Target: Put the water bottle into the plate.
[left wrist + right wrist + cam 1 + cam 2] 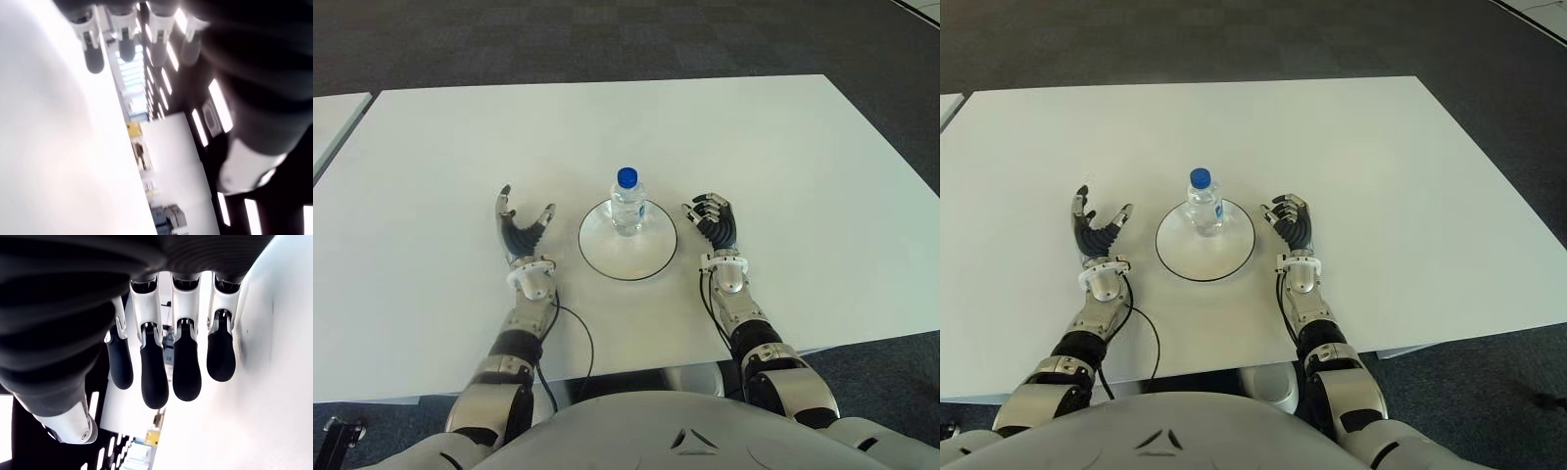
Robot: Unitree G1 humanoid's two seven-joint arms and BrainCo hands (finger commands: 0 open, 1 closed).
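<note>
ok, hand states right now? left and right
Left hand: open, empty, left of the plate.
Right hand: mostly closed, fingers curled in, empty; water bottle stands on the plate.

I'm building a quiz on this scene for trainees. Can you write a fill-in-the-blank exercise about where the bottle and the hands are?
1. The bottle stands upright on the ____.
2. The bottle's cap is ____ in colour.
3. The left hand and the right hand show on either side of the plate, and both hold ____.
4. The plate lies on a white ____.

Missing words: plate; blue; nothing; table
</note>
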